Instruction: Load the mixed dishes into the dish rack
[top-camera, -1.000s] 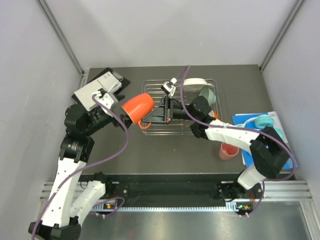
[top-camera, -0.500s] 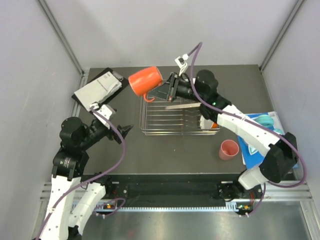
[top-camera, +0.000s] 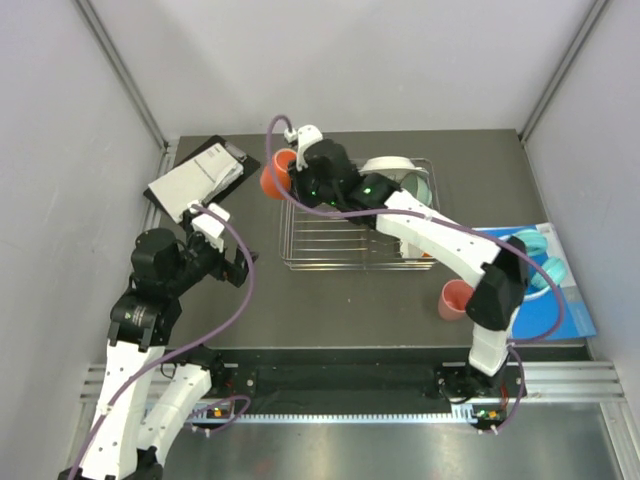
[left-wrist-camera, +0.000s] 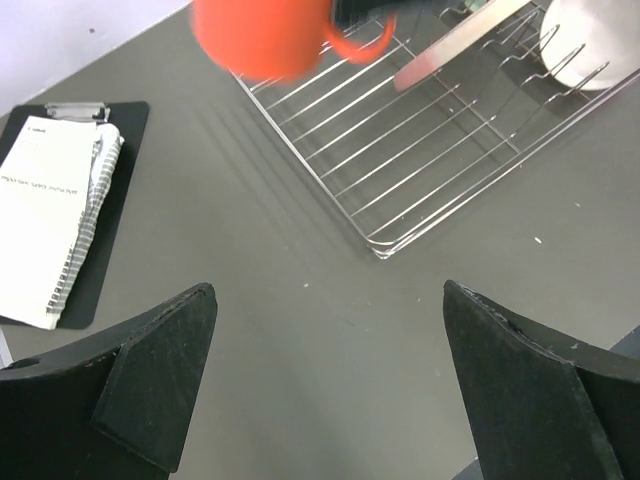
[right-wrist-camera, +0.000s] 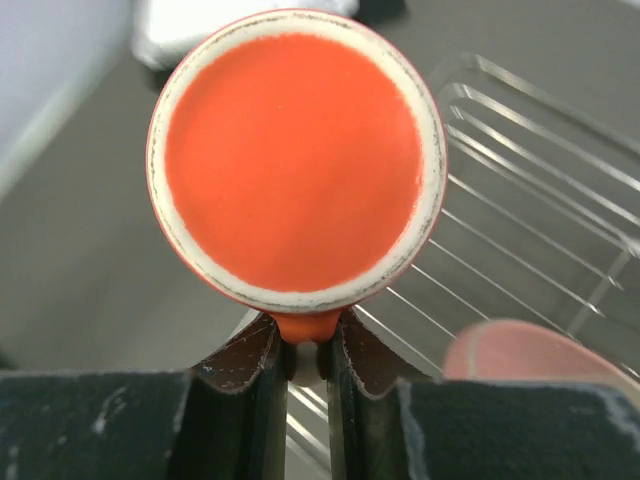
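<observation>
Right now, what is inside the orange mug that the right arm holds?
That can't be seen: the right wrist view looks straight at the underside of the orange handled mug, and its interior is hidden. What lies directly behind the mug is covered.

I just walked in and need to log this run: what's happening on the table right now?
The right gripper is shut on the handle of the orange mug, holding it in the air by the far left corner of the dish rack. The left gripper is open and empty, hovering over the table to the rack's left. The salmon-pink cup stands on the table near the rack's right end, not yet loaded.
</observation>
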